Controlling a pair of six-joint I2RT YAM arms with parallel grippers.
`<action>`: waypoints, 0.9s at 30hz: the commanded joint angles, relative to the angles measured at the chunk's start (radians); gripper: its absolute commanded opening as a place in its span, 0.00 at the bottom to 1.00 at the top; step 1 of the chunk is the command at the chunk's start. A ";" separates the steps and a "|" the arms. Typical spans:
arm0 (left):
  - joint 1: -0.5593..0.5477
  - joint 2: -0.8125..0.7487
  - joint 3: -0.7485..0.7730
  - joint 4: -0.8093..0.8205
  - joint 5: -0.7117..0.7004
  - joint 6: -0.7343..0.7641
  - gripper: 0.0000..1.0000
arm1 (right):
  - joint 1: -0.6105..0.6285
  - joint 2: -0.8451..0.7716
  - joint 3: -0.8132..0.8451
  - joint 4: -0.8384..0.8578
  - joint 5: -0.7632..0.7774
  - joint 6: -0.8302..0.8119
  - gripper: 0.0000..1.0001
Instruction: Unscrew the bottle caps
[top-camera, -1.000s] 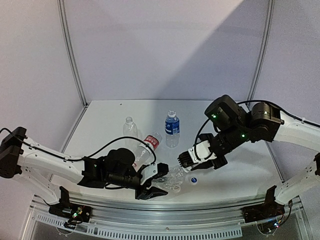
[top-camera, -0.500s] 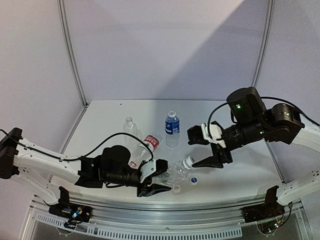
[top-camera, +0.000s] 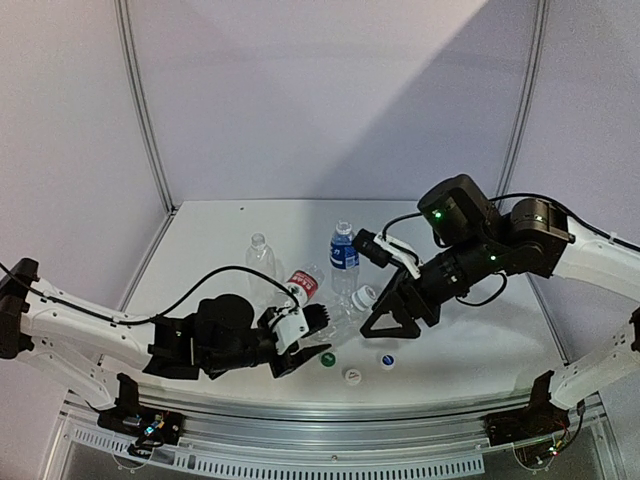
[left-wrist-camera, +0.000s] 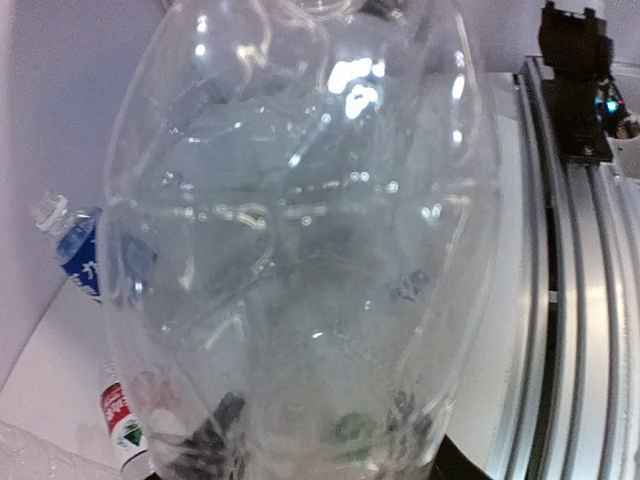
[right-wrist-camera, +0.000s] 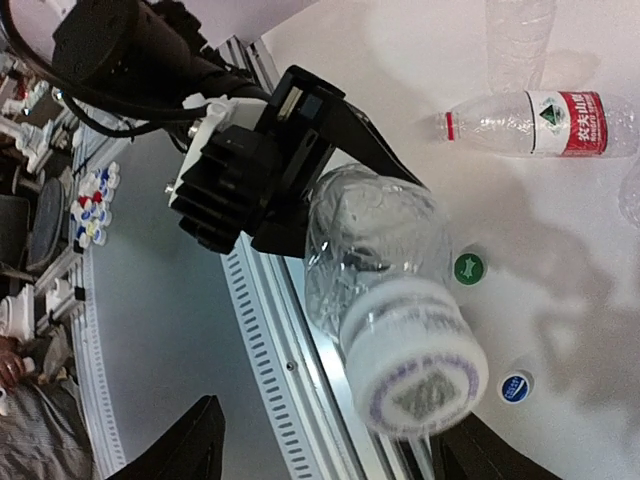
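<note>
In the left wrist view the clear bottle (left-wrist-camera: 300, 250) filled nearly the whole picture, both ends cut off by the edges, and it hid the fingers of the left hand (top-camera: 308, 337) and part of the blue-label bottle (left-wrist-camera: 78, 262). In the right wrist view the white cap (right-wrist-camera: 415, 370) was blurred and its print unreadable. The right hand (right-wrist-camera: 330, 452) showed only as two dark finger ends at the bottom edge, and the red-label bottle (right-wrist-camera: 530, 120) ran off the right side.
</note>
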 joint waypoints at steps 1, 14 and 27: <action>-0.024 -0.017 -0.005 0.028 -0.164 0.064 0.16 | -0.070 -0.122 -0.051 0.103 0.013 0.264 0.70; -0.145 0.170 0.045 0.096 -0.460 0.271 0.15 | -0.127 -0.104 -0.165 0.246 -0.088 0.729 0.56; -0.160 0.171 0.043 0.114 -0.483 0.288 0.15 | -0.129 -0.075 -0.151 0.150 -0.033 0.669 0.54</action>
